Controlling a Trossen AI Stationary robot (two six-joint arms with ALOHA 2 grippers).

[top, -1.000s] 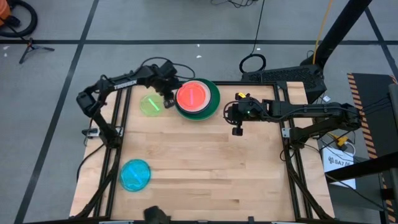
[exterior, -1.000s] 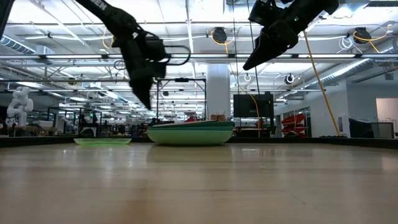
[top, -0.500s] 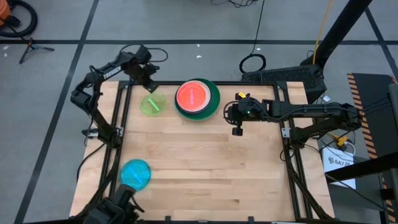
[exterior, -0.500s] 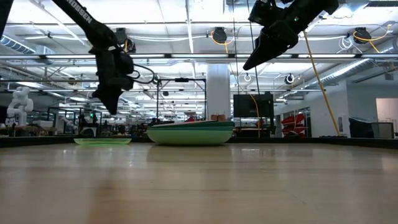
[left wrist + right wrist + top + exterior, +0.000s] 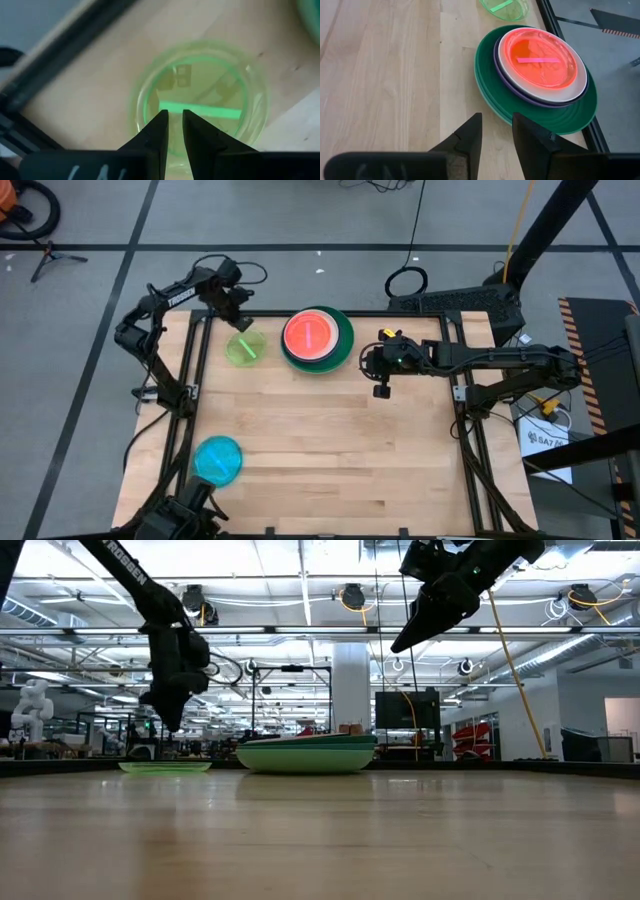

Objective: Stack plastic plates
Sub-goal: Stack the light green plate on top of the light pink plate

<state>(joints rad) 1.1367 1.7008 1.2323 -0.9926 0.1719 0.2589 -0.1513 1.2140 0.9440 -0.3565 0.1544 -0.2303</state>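
Observation:
A stack of plates (image 5: 318,337) rests on the table at the far middle: an orange-red plate (image 5: 540,52) on top, over a white, a purple and a large green plate (image 5: 570,117). A small yellow-green plate (image 5: 245,348) lies flat on the table left of the stack. A blue plate (image 5: 217,460) lies at the near left. My left gripper (image 5: 241,321) hangs above the yellow-green plate's far edge and points down; its fingers are a narrow gap apart and hold nothing (image 5: 175,122). My right gripper (image 5: 380,388) waits, raised, right of the stack, slightly open and empty (image 5: 497,130).
The black table frame (image 5: 195,345) runs close by the yellow-green plate on its left. A dark object (image 5: 185,518) shows at the table's near left edge, by the blue plate. Bare wood spans the middle and near right of the table (image 5: 380,470).
My left gripper has gone from beside the stack toward the table's left and far edge and now stands over the yellow-green plate's far side. The plates have kept still. The dark object at the near edge has shifted left.

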